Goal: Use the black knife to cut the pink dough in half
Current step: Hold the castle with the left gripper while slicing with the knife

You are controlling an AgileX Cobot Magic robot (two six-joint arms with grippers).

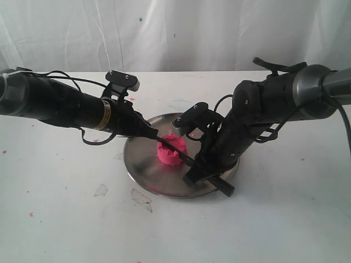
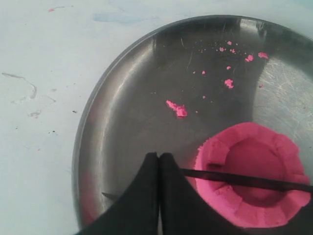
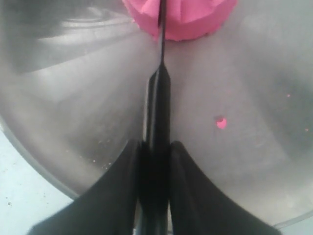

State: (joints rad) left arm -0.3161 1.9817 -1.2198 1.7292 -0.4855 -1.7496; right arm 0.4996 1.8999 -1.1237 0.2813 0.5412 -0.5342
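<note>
The pink dough (image 1: 171,152) sits as one puck with a notched rim near the middle of the round steel plate (image 1: 141,164). The black knife (image 1: 176,150) lies across its top, blade pressing into the dough (image 2: 252,174). My right gripper (image 1: 196,169) is shut on the knife handle (image 3: 157,161), the blade (image 3: 161,29) running into the dough (image 3: 190,17). My left gripper (image 1: 156,136) is shut with nothing in it, tips (image 2: 159,156) just beside the dough's edge, over the plate (image 2: 127,98). The blade (image 2: 244,180) crosses the dough in the left wrist view.
Small pink crumbs (image 2: 177,108) are scattered on the plate, one crumb (image 3: 221,122) near the knife handle. Scraps of clear film (image 1: 140,196) lie on the white table in front of the plate. A white curtain hangs behind.
</note>
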